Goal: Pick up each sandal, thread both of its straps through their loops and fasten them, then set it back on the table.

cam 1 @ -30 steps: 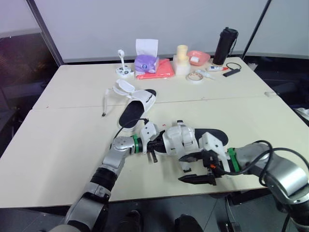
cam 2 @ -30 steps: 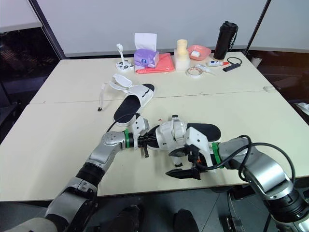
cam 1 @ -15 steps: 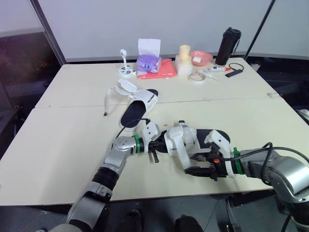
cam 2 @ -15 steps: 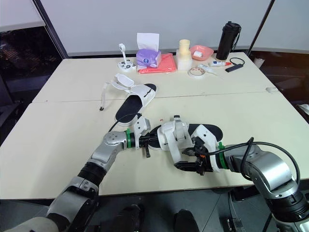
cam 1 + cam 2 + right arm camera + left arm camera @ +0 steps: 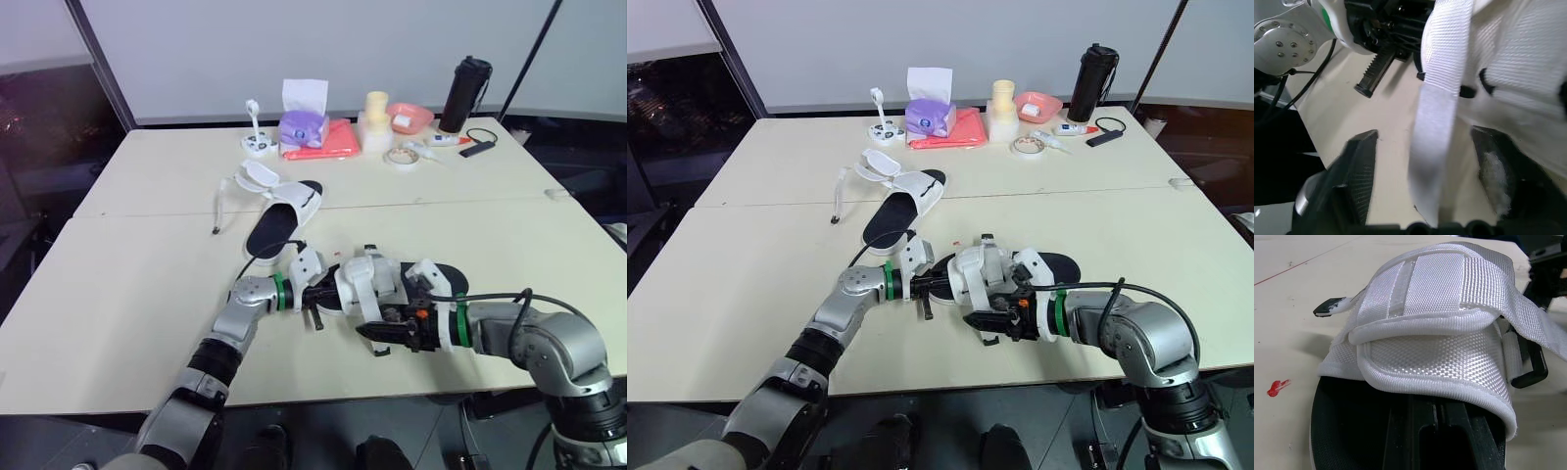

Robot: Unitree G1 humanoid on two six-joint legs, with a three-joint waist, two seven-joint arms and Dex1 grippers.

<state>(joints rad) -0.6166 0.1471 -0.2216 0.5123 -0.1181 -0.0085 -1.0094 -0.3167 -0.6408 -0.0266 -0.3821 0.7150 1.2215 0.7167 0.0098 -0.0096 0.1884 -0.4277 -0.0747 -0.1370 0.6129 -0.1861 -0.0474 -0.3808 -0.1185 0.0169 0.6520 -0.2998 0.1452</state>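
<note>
**Strap hung loose between the right hand's spread fingers**

The near sandal (image 5: 443, 278) lay flat on the desk (image 5: 147, 284), close to its front edge and about midway along it. Its white upper was folded over the black insole. The left hand (image 5: 315, 295) reached into the sandal's open end from the left edge's side, resting on the insole under the white upper (image 5: 1440, 323). Whether it gripped anything could not be told.

The right hand (image 5: 1425, 134) sat against the front side of the same sandal. It was wide, with one free white strap (image 5: 1442, 73) hanging down between its two fingers and a gap showing on each side of the strap. A black loop (image 5: 1530, 367) showed at the sandal's side, beside that strap.

The second sandal (image 5: 284, 211) lay further back, left of the desk's middle, with its straps open and one long strap (image 5: 217, 208) trailing toward the left edge. A tissue box (image 5: 302, 116), a red cloth (image 5: 328, 140) and a black bottle (image 5: 463, 93) stood along the far edge.
</note>
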